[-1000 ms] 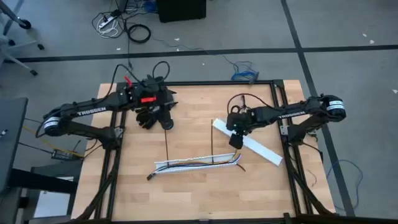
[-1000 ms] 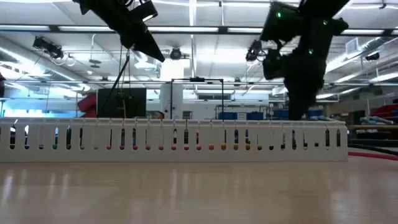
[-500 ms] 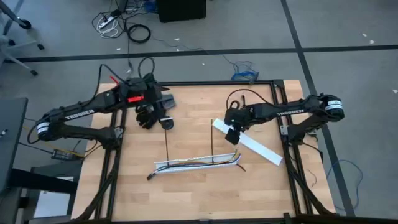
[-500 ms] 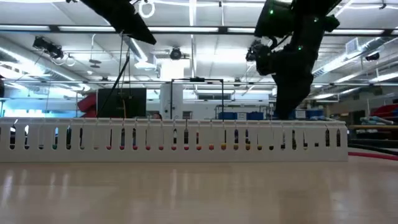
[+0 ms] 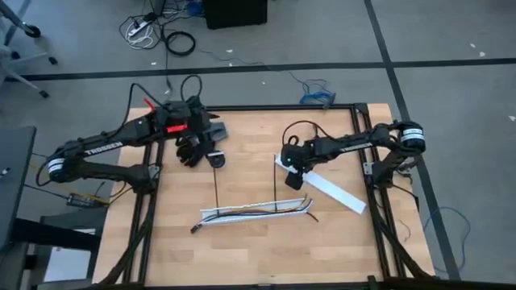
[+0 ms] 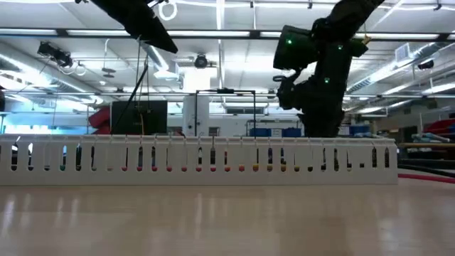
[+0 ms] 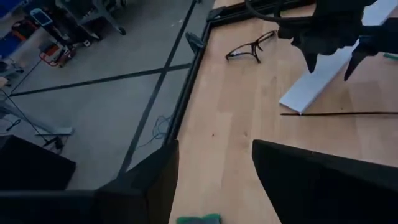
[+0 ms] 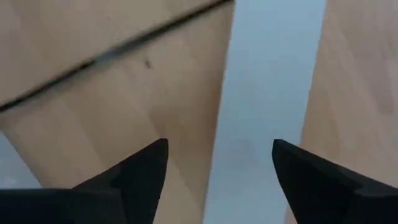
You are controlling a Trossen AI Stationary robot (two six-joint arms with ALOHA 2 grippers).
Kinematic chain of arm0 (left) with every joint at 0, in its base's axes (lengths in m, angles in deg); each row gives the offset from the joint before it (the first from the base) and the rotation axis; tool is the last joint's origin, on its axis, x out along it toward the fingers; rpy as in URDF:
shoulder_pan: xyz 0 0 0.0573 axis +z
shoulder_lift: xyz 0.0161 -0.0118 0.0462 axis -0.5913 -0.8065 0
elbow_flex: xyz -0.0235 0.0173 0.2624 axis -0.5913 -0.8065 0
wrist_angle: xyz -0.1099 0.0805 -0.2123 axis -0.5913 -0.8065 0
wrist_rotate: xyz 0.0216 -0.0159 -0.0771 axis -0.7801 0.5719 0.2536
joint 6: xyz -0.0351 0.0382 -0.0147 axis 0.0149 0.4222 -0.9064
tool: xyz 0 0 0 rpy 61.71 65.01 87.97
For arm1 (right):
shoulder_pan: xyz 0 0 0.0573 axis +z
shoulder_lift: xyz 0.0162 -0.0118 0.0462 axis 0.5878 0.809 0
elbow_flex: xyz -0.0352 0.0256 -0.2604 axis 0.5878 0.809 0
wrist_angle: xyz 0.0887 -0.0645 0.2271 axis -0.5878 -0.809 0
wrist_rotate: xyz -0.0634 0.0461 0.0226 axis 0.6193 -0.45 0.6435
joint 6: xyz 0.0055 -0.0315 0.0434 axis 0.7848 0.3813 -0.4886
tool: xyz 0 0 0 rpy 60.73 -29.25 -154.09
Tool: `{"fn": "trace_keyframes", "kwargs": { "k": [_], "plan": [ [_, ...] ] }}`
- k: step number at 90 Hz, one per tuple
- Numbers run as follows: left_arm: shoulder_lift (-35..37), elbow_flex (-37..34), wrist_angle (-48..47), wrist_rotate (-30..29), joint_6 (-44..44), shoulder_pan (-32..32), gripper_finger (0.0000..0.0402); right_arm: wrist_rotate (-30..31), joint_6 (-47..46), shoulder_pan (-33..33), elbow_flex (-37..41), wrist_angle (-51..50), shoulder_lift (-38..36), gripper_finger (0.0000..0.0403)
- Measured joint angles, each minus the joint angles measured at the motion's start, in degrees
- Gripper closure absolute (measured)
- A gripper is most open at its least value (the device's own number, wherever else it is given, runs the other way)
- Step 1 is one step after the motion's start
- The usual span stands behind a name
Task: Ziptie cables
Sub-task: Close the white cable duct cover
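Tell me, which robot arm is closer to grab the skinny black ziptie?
Probably the right one. The right gripper hovers open beside a ziptie, at the end of the white strip. The left gripper waits near the table's far edge.

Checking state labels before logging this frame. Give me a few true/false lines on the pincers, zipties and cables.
1. The right pincer is open above the table. True.
2. The right pincer grips a ziptie. False: the ziptie lies on the wood, the fingers hold nothing.
3. The cables lie in the slotted channel. True.
4. The left pincer hovers over the cables. False: it sits at the table's far edge.
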Motion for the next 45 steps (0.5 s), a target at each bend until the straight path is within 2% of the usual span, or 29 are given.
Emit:
{"fn": "trace_keyframes", "kwargs": {
  "k": [16, 45],
  "plan": [
    [0.0, 0.0, -0.1, 0.0, 0.0, 0.0, 0.0204, 1.8, 1.4, -0.2, -2.5, -2.9, -0.3, 0.0117],
    [0.0, -0.1, -1.3, 0.0, -0.7, 0.0, 0.0204, 2.1, -1.1, -2.7, -0.4, -2.5, 2.5, 0.0095]
  ]
}}
